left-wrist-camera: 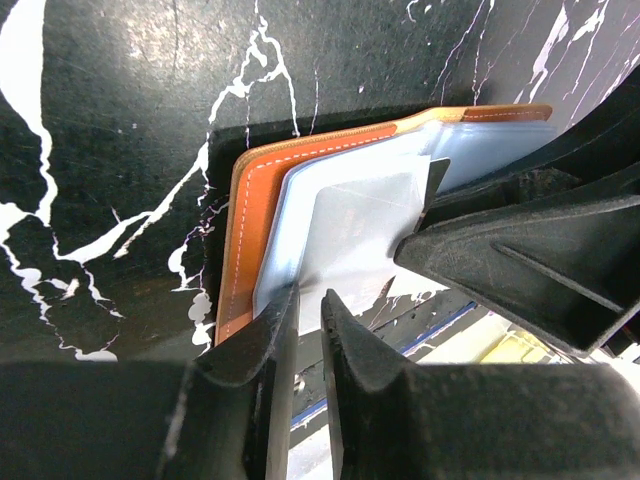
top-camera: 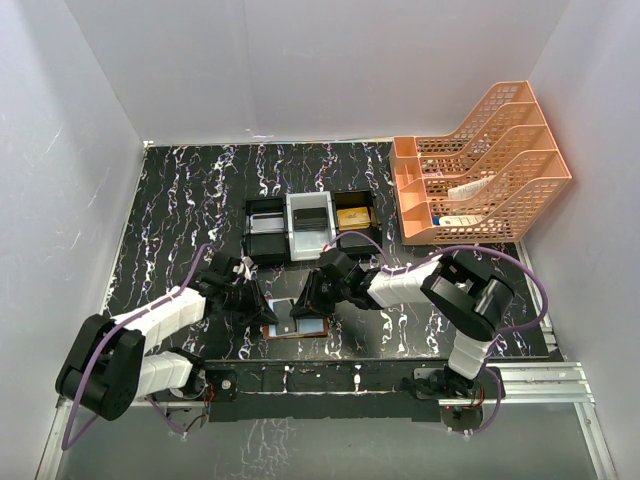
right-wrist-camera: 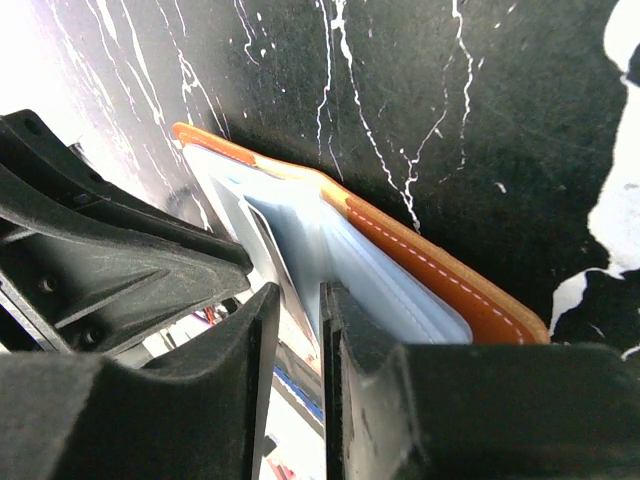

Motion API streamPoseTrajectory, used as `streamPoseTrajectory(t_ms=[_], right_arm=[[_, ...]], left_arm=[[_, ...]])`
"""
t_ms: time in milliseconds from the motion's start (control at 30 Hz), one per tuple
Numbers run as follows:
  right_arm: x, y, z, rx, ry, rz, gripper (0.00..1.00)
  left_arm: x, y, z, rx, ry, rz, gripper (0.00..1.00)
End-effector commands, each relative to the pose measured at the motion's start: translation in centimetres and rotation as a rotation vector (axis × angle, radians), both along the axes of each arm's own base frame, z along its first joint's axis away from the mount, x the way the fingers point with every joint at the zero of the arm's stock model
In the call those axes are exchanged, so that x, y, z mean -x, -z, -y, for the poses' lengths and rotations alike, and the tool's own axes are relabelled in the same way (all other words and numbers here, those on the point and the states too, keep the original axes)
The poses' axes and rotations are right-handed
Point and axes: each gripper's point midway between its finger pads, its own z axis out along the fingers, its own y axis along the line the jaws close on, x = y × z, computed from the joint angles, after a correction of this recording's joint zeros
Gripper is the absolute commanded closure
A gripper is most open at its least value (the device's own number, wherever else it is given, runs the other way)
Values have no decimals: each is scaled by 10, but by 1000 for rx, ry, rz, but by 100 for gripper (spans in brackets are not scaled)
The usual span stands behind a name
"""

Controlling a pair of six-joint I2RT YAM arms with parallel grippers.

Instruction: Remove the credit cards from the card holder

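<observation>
The brown card holder (top-camera: pixel 300 328) lies spread open at the near middle of the table, with both grippers at it. In the left wrist view its brown cover (left-wrist-camera: pixel 255 215) frames pale grey-blue pockets, and a paler credit card (left-wrist-camera: pixel 360 225) shows in them. My left gripper (left-wrist-camera: pixel 308 298) (top-camera: pixel 262 303) is nearly shut, pinching the lower edge of a pale pocket leaf. My right gripper (right-wrist-camera: pixel 300 295) (top-camera: pixel 312 297) is nearly shut on a thin pale sheet (right-wrist-camera: pixel 280 240) that reads as a card edge, beside the cover (right-wrist-camera: pixel 440 270). The two grippers' fingers almost touch.
A black-and-white compartment tray (top-camera: pixel 268 232) stands just behind the holder, with a gold block (top-camera: pixel 352 217) in its right part. An orange mesh rack (top-camera: pixel 480 170) stands at the back right. White walls close in the left, back and right sides.
</observation>
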Motion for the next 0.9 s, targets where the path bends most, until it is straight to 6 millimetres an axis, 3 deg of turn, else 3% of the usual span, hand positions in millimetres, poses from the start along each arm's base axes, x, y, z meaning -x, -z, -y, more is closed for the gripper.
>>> streamPoseTrajectory(t_ms=[0,400,467,600,767,867], right_arm=[[-2,13,5,32,17,-6,80],[-1,-5,-1,-65,11,20,92],[0,-23,-6,-134,-3,47,92],[2,-36,-9,-209,-11,62,90],[6,-40,-11,-266,-22,53,89],[8,-41,-12,-281,-29,48,93]], left_arm=[[14,13,-7,-46,23,-39,86],[16,14,-11,-59,5,-39,87],[16,15,-11,-64,5,-40,87],[16,17,-12,-70,2,-48,88],[16,16,-13,-75,0,-46,89],[16,16,-13,-77,-2,-47,89]])
